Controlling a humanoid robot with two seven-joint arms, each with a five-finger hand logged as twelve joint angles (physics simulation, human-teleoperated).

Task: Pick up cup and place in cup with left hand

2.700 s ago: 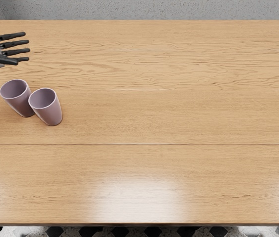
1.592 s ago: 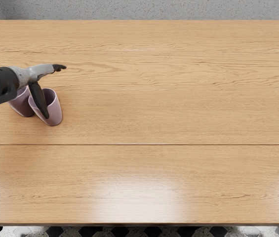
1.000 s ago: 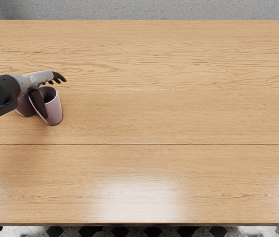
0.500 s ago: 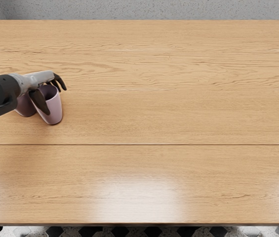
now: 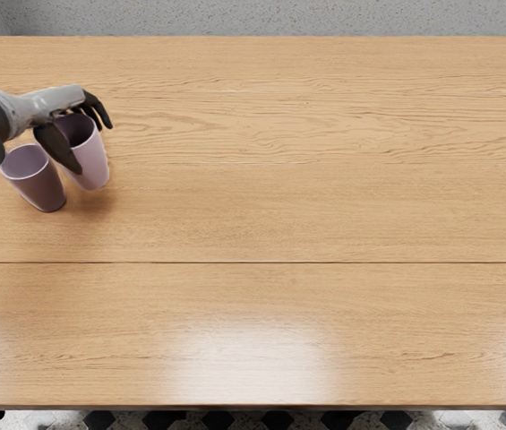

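Note:
My left hand (image 5: 91,139) comes in from the left edge and grasps the right-hand pink cup (image 5: 90,164), thumb on the near side and the other fingers curled over its far side. That cup hangs above the table, mouth up and slightly tilted. The other cup (image 5: 39,187), mauve and open at the top, stands on the table just to the left of the held one and below my wrist. Its rim and inside are visible. My right hand is out of view.
The wooden table (image 5: 306,215) spans the picture, with its near edge along the bottom and its far edge near the top. Behind it is a grey speckled surface (image 5: 279,16).
My left fingers have curled around the right-hand cup. Hand and cup have risen and moved up in the picture, uncovering the other cup, which stands where it was.

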